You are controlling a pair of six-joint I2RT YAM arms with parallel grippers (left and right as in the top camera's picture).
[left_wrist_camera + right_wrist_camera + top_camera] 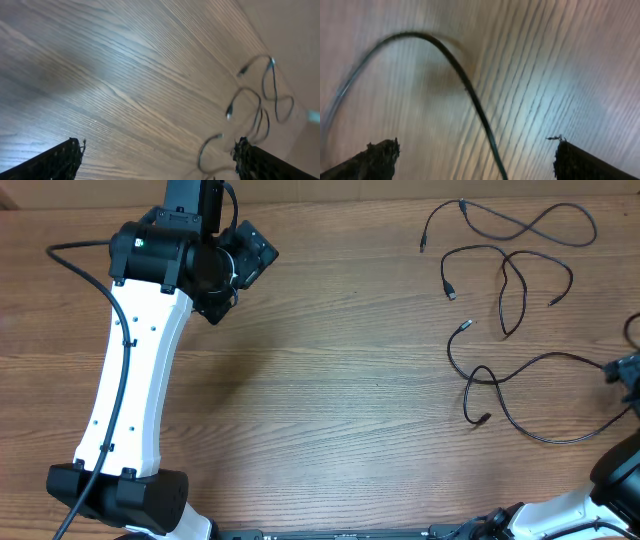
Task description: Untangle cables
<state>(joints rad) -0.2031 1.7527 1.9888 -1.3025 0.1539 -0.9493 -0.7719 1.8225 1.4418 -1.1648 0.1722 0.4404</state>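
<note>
Two fingers of the left gripper (157, 145) stand wide apart, holding nothing, above the table (330, 380). Well right of that gripper lie three cables (504, 285), each apart from the others. Further right of it the right gripper (477, 142) is spread too, one cable (470, 95) arcing between its fingers, unclamped

Cables (507, 262) black, their plug tips (465, 325) silver; table (330, 380) warm brown wood with fine streaked grain; left arm (135, 380) white on its long link, black at the joints, with one small green light.
</note>
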